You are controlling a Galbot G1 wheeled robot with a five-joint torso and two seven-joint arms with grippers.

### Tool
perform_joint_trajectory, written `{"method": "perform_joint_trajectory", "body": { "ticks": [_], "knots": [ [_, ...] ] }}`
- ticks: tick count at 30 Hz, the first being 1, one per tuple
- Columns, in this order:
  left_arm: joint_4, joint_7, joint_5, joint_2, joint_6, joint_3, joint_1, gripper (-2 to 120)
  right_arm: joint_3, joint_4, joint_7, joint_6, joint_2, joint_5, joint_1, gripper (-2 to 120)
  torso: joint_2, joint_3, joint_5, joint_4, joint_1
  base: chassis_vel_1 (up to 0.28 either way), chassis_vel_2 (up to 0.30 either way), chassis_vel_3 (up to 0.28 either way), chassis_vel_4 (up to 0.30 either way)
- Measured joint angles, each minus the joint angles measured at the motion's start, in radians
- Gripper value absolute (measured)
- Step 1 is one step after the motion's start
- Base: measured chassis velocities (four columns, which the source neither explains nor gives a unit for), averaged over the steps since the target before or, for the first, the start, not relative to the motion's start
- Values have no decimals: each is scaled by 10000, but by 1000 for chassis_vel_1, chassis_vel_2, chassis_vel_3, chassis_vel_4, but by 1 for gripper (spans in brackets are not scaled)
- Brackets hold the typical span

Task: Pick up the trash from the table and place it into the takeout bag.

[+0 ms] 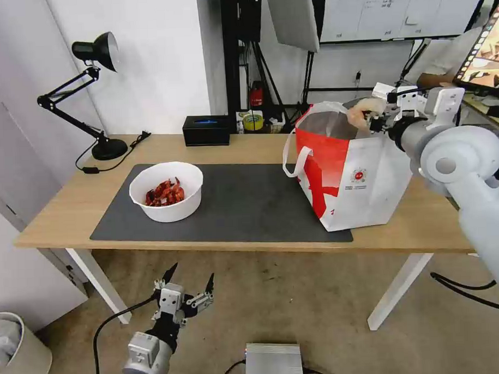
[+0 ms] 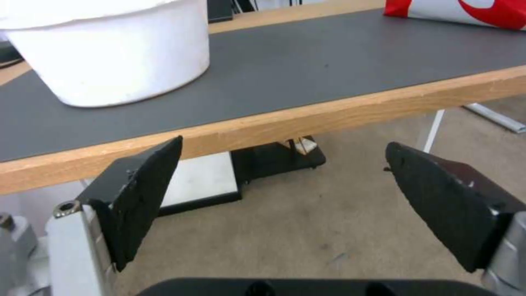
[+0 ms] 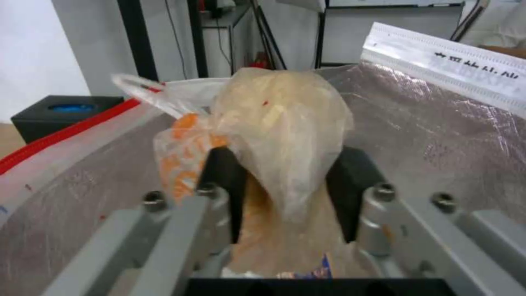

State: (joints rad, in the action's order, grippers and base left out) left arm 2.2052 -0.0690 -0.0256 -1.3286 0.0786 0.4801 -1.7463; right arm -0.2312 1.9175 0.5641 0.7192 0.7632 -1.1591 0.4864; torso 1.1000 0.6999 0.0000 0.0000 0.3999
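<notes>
The right pincer [image 3: 282,193] is clamped on the beige plastic-wrapped lump [image 3: 279,135], its two black fingers [image 3: 222,181] pressing the wrap from either side, and it holds the lump over the open mouth of the takeout bag [image 1: 350,178]. Silver foil lining lies beneath and around the pincer, and just beside it a white strip along the bag's rim carries dark printed characters too partly seen to read. On the bag's white outer face sits a small round red logo with tiny unreadable print below. The bag stands on the dark grey mat [image 1: 250,203] on the wooden surface [image 1: 70,207]. Well apart from this pincer, the white bowl [image 1: 166,191] of red shells sits on the mat. The left pincer [image 1: 189,282] hangs below the surface's front edge, spread wide and holding nothing.
</notes>
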Motion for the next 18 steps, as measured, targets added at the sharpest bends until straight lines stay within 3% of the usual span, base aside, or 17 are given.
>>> {"method": "perform_joint_trajectory", "body": {
  "ticks": [4, 7, 11, 14, 18],
  "knots": [
    [30, 0, 19, 0, 0, 4, -3, 100, -37, 93, -36, -11, -39, 4, 110, 53, 0, 0, 0, 0, 0, 0, 0, 0, 0],
    [52, 0, 50, -26, 0, -4, -26, 100, -53, 185, -91, -27, -88, 30, 249, 70, 0, 0, 0, 0, 0, 0, 0, 0, 0],
    [93, 0, 62, -41, -1, -9, -59, 100, -58, 218, -120, -37, -120, 42, 294, 78, 0, 0, 0, 0, 0, 0, 0, 0, 0],
    [183, 0, 64, -28, -1, 26, -100, 100, -65, 303, -223, -60, -194, 55, 305, 93, 0, 0, 0, 0, 0, 0, 0, 0, 0],
    [257, 0, 64, -13, -1, 61, -146, 100, -77, 413, -310, -130, -279, 57, 306, 100, 0, 0, 0, 0, 0, 0, 0, 0, 0]
  ]
}}
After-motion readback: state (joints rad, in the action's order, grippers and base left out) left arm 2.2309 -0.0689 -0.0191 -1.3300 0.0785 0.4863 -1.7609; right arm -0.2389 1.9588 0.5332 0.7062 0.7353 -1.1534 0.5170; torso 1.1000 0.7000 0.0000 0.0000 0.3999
